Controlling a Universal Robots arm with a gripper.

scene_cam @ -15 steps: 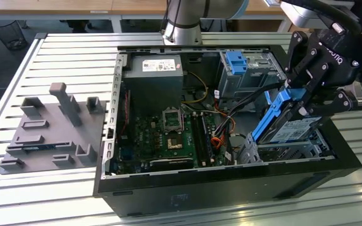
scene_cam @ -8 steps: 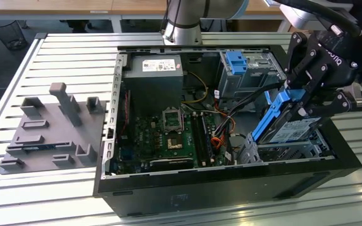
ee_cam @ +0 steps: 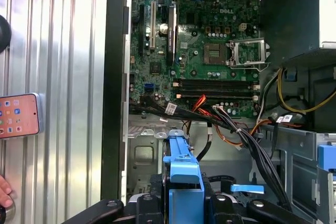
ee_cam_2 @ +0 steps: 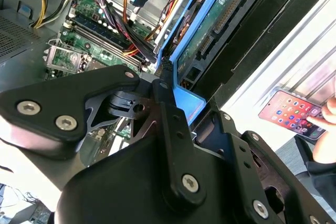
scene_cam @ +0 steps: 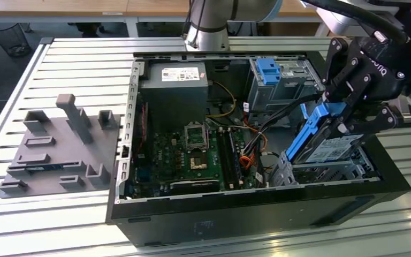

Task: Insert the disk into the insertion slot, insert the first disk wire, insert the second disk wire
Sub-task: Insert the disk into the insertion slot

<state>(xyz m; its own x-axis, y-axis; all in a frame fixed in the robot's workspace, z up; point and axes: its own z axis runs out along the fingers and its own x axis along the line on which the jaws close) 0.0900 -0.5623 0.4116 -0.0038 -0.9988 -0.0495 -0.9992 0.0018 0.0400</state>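
Jaws around one disk (scene_cam: 329, 145), aslant at one insertion slot (scene_cam: 332, 172)

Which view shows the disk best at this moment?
The exterior view: the disk, tilted, shows its label and blue carrier at the insertion slot. The second wrist view shows its circuit-board underside; the first wrist view, the carrier's edge.

Pinching the disk (ee_cam: 182, 163) by its blue carrier in the gripper (ee_cam: 185, 208), pressing from both sides. Hanging edge-on over the insertion slot (ee_cam: 140, 150), near a black cable bundle (ee_cam: 239, 129) and the green motherboard (ee_cam: 210, 51). Taking in a phone (ee_cam: 18, 116) lying on the slatted table (ee_cam: 63, 77).
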